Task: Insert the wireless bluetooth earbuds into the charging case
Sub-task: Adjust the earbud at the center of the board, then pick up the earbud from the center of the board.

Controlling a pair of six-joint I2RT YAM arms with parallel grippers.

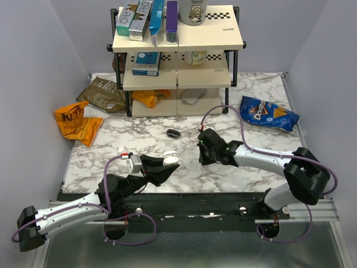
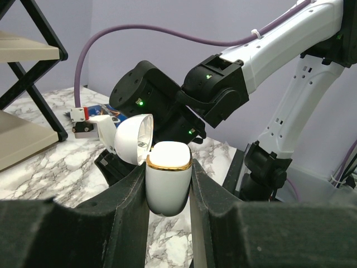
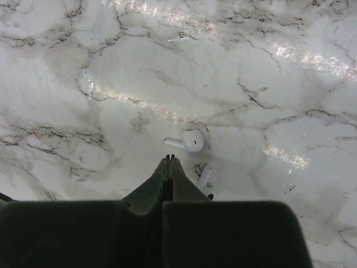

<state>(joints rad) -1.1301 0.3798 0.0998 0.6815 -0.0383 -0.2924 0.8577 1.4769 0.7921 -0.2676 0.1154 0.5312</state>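
Looking from overhead, I cannot make out the earbuds at all. The right gripper (image 1: 204, 157) hangs tip-down over the bench (image 1: 139, 142) just right of centre and covers the spot beneath it. Only its own wrist camera shows them. One earbud (image 3: 192, 139) lies in full sight on the marble just past the tips, in the middle of that frame. The second earbud (image 3: 205, 176) sits lower right of it, its lower end cut off behind the dark finger, and the two do not touch. The right jaws are pressed together with nothing between them.

The left gripper (image 2: 169, 177) has its jaws clamped on the charging case (image 2: 169, 195), one finger on each side. In the overhead view the case is only a small white blob left of centre, low in the frame. The left wrist camera shows it close up at centre frame, upright, with marble showing beneath it.

The case is smooth and white with a rounded bottom and a thin gold band around its mouth. Its lid (image 2: 134, 139) is swung open toward the upper left, showing a pale hollow inside. The inside of the body is hidden from this angle.

Both earbuds are white, each with a round head and a short stem.

A small black oval thing (image 1: 173, 133) lies on the bench in front of the shelf rack (image 1: 177, 56), too small to identify.
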